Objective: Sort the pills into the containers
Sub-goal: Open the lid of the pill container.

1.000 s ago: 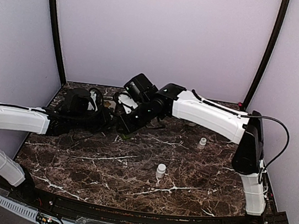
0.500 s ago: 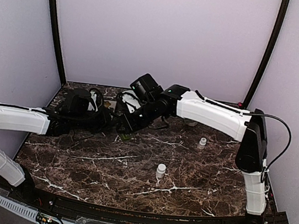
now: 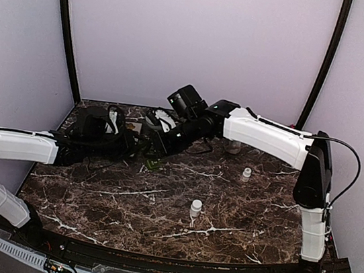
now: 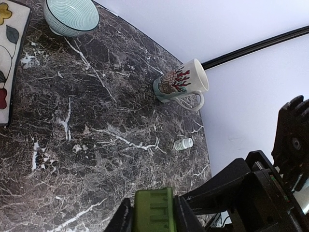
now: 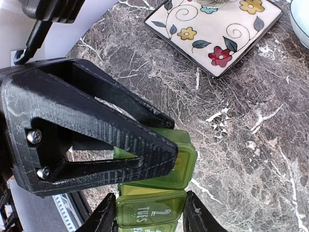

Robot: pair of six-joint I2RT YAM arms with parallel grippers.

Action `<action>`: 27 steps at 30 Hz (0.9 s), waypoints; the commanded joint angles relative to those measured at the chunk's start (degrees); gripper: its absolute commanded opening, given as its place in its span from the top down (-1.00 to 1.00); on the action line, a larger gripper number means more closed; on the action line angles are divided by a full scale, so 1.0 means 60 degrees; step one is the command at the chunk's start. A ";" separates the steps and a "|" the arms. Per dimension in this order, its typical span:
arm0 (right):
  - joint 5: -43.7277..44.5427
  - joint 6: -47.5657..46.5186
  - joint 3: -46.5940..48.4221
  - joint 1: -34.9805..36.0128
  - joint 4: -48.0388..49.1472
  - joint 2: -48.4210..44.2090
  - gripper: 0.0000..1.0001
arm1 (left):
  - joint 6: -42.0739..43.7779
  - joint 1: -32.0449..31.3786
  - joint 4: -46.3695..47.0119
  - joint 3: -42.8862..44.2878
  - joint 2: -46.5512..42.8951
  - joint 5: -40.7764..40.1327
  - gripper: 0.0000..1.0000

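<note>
The dark green pill box [image 3: 153, 165] is in the air over the middle left of the marble table [image 3: 158, 208], held from one end. My left gripper [image 4: 153, 207] is shut on one end of the pill box [image 4: 153, 212]. In the right wrist view its black fingers [image 5: 120, 130] clamp the end compartment. My right gripper [image 5: 150, 212] is partly open around the pill box [image 5: 154, 208] at the compartment marked TUES. In the top view the left gripper [image 3: 141, 147] and the right gripper [image 3: 156, 146] meet over the box. No loose pills show.
Two small white bottles stand on the table [image 3: 195, 208] [image 3: 246, 173]; one also shows in the left wrist view [image 4: 183, 144]. A cream mug [image 4: 183, 83], a teal bowl [image 4: 71, 15] and a flowered square plate [image 5: 217, 34] sit toward the back.
The right arm's wrist and forearm have lifted and swung back and to the right. The left arm and the green box have hardly moved.
</note>
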 commanded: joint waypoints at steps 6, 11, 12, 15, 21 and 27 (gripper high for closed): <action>-0.0105 0.0312 -0.0561 -0.0338 0.0548 -0.0712 0.01 | 0.0269 -0.0009 0.0065 -0.0369 -0.0359 0.0146 1.00; 0.0140 0.0264 -0.0578 -0.0371 0.0491 -0.0757 -0.01 | 0.0263 -0.0015 0.0173 -0.0414 -0.0359 0.0214 1.00; 0.0169 0.0257 -0.0566 -0.0371 0.0484 -0.0740 0.00 | 0.0263 -0.0016 0.0204 -0.0415 -0.0359 0.0224 1.00; 0.0231 0.0215 -0.0563 -0.0386 0.0449 -0.0694 0.02 | 0.0256 -0.0018 0.0286 -0.0423 -0.0359 0.0254 1.00; 0.0184 0.0212 -0.0719 -0.0428 0.0525 -0.0680 0.11 | 0.0255 -0.0016 0.0549 -0.0491 -0.0401 0.0313 1.00; 0.0082 0.0283 -0.0996 -0.0507 0.0704 -0.0746 0.31 | 0.0261 -0.0013 0.0748 -0.0576 -0.0443 0.0328 1.00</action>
